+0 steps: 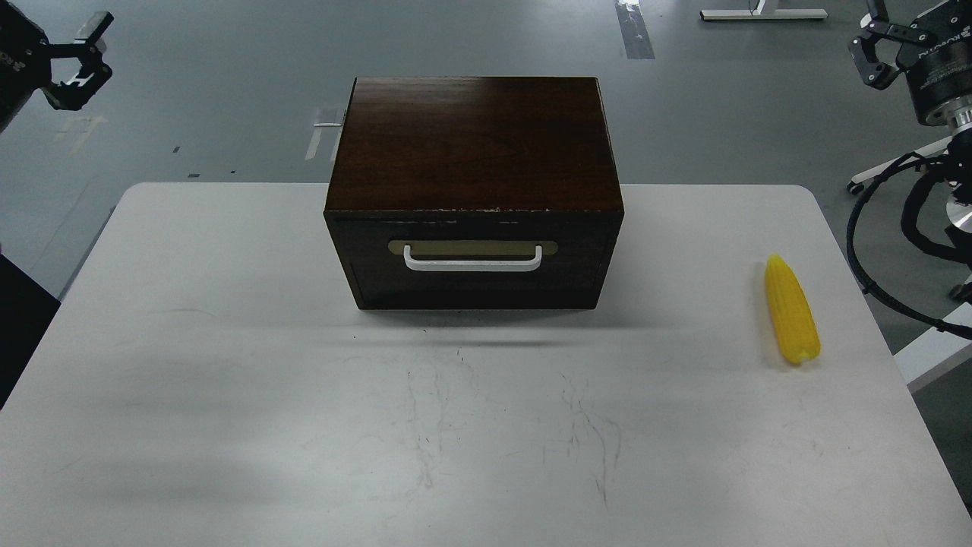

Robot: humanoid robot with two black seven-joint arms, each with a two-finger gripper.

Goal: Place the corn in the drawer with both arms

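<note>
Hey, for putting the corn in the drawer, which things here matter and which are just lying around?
For the job:
- corn, lying on the table's right side
- drawer, shut, with white handle
- left tool and right tool, both raised and holding nothing

Just there:
- white table, scuffed
- white stand base on the floor
- grey tape strip on the floor

grey floor (pixel 228 91) with tape marks (pixel 634 30) behind white table (pixel 228 380).

- Even, cool overhead light, fairly bright; focus is sharp throughout.
- The dark brown wooden box (pixel 474 190) shows a soft sheen on its top.
- It casts a narrow shadow on the white table (pixel 228 380) in front of it.
</note>
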